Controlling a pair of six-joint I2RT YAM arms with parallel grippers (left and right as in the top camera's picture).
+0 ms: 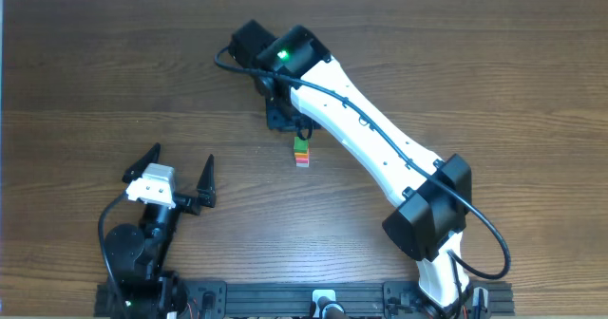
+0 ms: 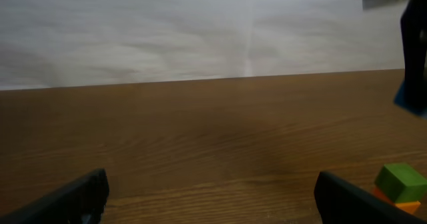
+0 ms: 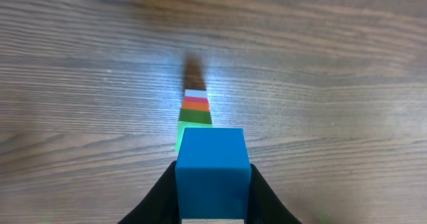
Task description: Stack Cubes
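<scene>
**Blue cube held above a four-cube stack**

Nearest the bases, the left gripper [image 1: 182,154] sits at about 8 o'clock on the counter [image 1: 494,72]; its fingers are spread wide and hold nothing, and its own wrist view shows bare wood between them. Farther out, near the middle of the counter, stands the stack [image 1: 302,152], with the white cube [image 3: 195,93] at the bottom, then the red cube [image 3: 195,101], the orange cube [image 3: 196,109], and the green cube [image 3: 195,119] on top. The stack lies at roughly 2 o'clock from the left gripper, well apart from it.

The right arm [image 1: 370,134] stands at 5 o'clock and reaches diagonally toward 11 o'clock. The right gripper [image 3: 213,201] is clenched on the blue cube [image 3: 213,167], one finger against each side face. In its wrist view the blue cube overlaps the near edge of the green cube; in the left wrist view a blue corner hangs above the green cube, apart from it. In the top view the right gripper shows just past the stack, at 11 o'clock from it.
</scene>
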